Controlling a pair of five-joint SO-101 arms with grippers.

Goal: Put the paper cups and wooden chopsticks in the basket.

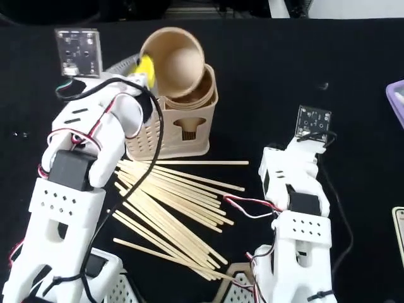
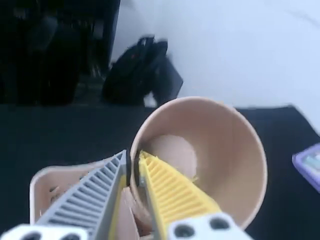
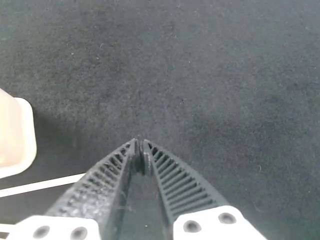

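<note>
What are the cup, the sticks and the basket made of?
The cup looks like matte tan paper: thin rim, dull inside. The chopsticks look like pale bare wood, grain too small to see. The basket seems smooth beige plastic, with moulded holes.

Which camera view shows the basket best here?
The high view: most of the basket, wall and rim, with the paper cup tilted over it. The left wrist view catches a stretch of rim beside the left gripper; the right wrist view, one corner.

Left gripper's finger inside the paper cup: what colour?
Yellow ribbed finger inside paper cup; best in left wrist view.
</note>
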